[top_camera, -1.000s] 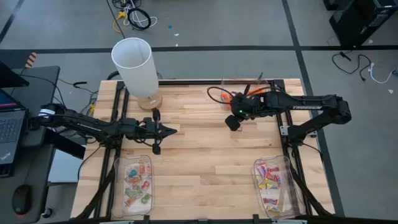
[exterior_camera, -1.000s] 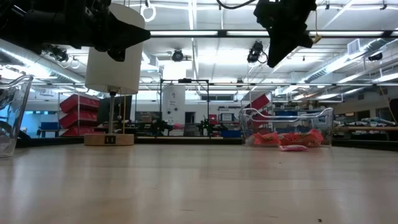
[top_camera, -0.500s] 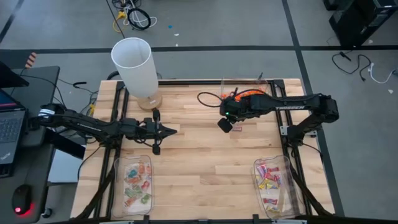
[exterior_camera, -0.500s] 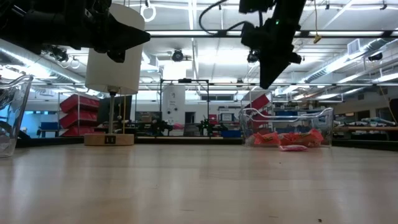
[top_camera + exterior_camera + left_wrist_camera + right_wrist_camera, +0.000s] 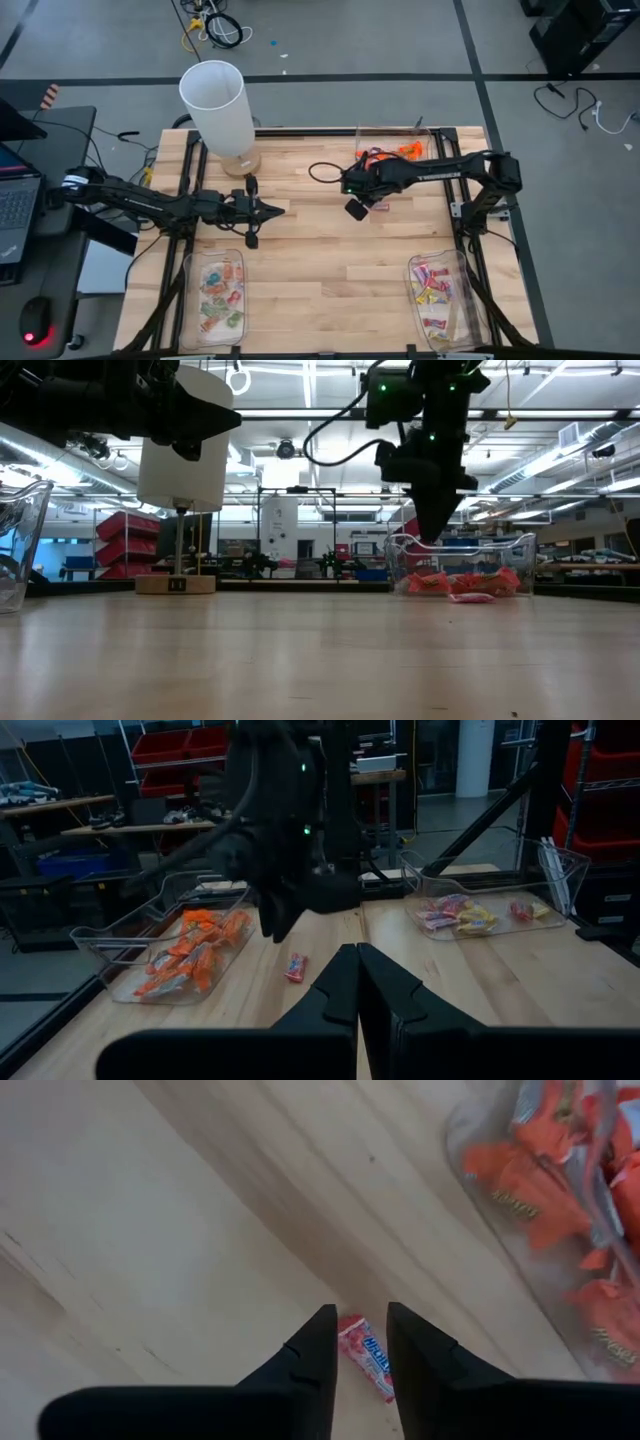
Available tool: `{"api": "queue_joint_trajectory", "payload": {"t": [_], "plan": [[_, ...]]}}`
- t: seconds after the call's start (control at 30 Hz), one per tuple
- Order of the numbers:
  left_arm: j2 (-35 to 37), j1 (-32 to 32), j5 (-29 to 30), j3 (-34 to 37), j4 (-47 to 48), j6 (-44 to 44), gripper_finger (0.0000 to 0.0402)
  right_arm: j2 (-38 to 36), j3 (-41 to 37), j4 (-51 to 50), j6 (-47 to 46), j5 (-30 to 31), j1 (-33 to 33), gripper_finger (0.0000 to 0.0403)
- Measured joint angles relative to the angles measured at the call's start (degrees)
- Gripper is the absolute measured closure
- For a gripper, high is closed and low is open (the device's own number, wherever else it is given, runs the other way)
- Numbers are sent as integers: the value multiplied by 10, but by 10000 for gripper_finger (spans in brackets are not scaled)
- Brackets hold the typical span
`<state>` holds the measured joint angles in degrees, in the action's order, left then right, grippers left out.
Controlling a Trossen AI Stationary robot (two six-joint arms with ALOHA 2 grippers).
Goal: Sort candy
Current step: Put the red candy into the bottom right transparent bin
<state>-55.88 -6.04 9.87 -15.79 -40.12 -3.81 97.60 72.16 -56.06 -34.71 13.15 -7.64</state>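
Note:
One loose pink-wrapped candy [image 5: 366, 1355] lies flat on the wooden table [image 5: 320, 260], just in front of the far tray [image 5: 395, 150] of orange candy. My right gripper [image 5: 362, 1330] hangs above it, pointing steeply down, open, with nothing between its fingers. In the low view the candy [image 5: 472, 598] lies before the tray, with the gripper [image 5: 428, 538] well above the tabletop. My left gripper [image 5: 357, 970] waits shut and level over the table's left half [image 5: 280, 209].
A tall white cylinder on a wooden foot [image 5: 218, 105] stands at the far left. A clear tray with green and pink candy [image 5: 220, 295] sits near left. Another with pink-and-yellow candy [image 5: 440, 295] sits near right. Bare wood lies between them.
My right gripper has come down and moved toward the table's left, away from the far tray, tipping to point more steeply down. It now hangs lower over the loose pink candy. The candy has not moved.

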Motion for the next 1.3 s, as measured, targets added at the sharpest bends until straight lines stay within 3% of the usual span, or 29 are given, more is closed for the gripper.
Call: {"api": "queue_joint_trajectory", "payload": {"t": [0.43, 1.3], "plan": [[0, 0, 0, 0, 9, 0, 397, 48, -1, -25, -15, -7, 0, 291], [0, 0, 0, 0, 14, 13, 397, 84, -2, -31, -34, -9, 0, 286]]}}
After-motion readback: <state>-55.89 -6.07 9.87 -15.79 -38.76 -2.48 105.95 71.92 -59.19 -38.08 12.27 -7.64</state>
